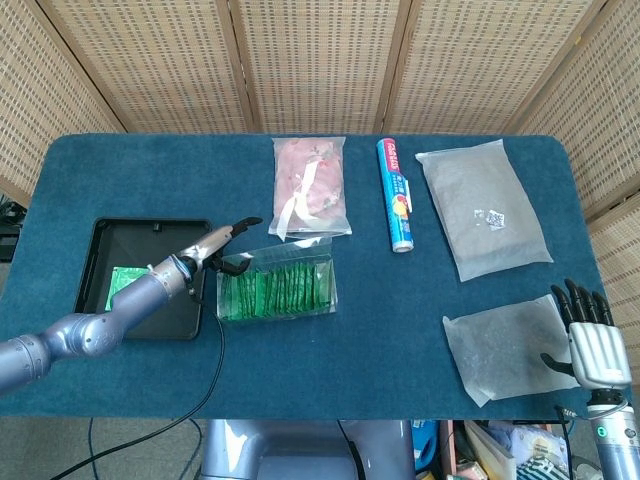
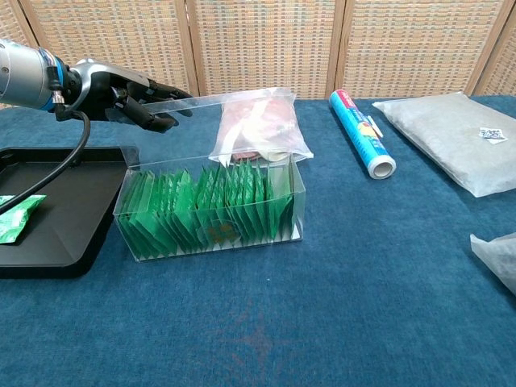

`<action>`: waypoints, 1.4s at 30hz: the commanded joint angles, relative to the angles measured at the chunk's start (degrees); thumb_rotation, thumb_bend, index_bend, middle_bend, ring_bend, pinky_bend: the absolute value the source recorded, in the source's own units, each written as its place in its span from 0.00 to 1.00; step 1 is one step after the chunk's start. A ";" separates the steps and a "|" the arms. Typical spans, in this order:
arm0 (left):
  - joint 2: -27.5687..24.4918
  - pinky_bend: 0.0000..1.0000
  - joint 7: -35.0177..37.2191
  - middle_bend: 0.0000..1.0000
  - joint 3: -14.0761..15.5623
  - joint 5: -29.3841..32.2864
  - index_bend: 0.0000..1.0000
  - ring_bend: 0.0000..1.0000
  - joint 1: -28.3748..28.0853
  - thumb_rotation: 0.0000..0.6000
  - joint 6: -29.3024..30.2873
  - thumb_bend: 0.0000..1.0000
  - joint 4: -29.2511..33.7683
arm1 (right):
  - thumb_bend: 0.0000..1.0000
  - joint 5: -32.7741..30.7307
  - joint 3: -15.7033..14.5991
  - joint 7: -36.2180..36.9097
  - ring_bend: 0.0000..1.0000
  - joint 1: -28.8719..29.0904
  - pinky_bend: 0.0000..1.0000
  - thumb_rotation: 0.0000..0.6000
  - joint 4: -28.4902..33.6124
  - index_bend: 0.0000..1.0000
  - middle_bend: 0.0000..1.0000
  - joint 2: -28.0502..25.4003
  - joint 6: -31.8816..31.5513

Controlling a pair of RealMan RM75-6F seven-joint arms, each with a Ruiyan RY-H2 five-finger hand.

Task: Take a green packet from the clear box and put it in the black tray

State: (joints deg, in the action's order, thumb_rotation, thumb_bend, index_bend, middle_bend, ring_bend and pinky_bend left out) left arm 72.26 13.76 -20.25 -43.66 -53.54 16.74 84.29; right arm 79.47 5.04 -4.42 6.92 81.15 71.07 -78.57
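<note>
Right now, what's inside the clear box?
The clear box holds a row of upright green packets. Whether anything lies beneath them can't be seen.

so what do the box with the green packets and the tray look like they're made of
Clear box: thin glossy transparent plastic, it seems; the green packets show through its walls. Black tray: likely moulded plastic with a dull finish, opaque, rounded rim.

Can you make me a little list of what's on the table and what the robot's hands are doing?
left hand: holds the clear box's lid flap up
right hand: idle at table's near right edge, fingers apart
clear box: full of upright green packets
black tray: one green packet inside
behind box: pink bag, blue roll
right side: grey bag, white bag
</note>
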 commanded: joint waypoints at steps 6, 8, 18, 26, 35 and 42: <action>-1.53 0.00 2.06 0.00 1.27 -0.41 0.00 0.00 -0.87 1.00 -2.28 0.44 -0.88 | 0.00 -0.25 -0.06 -0.26 0.00 0.12 0.00 1.00 -0.14 0.00 0.00 0.13 0.43; -1.69 0.00 2.48 0.00 1.42 -0.49 0.00 0.00 -0.93 1.00 -2.55 0.37 -1.08 | 0.00 -0.34 -0.06 -0.25 0.00 0.11 0.00 1.00 -0.15 0.00 0.00 0.14 0.51; -3.69 0.00 6.87 0.00 -0.63 -2.25 0.00 0.00 1.03 1.00 -2.33 0.36 -0.61 | 0.00 -0.60 -0.13 -0.58 0.00 0.15 0.00 1.00 -0.04 0.00 0.00 0.25 0.81; -4.76 0.00 9.86 0.00 -3.18 -4.75 0.00 0.00 3.27 1.00 -2.73 0.37 -0.62 | 0.00 -0.77 -0.21 -0.70 0.00 0.20 0.00 1.00 -0.03 0.00 0.00 0.33 1.11; -4.76 0.00 12.71 0.00 -4.71 -7.44 0.00 0.00 5.44 1.00 -3.15 0.37 -4.88 | 0.00 -0.93 -0.32 -0.75 0.00 0.34 0.00 1.00 -0.11 0.00 0.00 0.48 1.60; -2.92 0.00 14.04 0.00 -4.87 -8.76 0.00 0.00 5.55 1.00 -3.87 0.37 -8.07 | 0.00 -1.04 -0.36 -1.05 0.00 0.40 0.00 1.00 -0.14 0.00 0.00 0.61 1.74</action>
State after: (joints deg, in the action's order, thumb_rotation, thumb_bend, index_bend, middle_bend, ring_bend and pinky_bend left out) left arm 69.12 27.64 -25.12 -52.23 -48.02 13.02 76.45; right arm 78.44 4.68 -5.46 7.32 81.01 71.68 -76.83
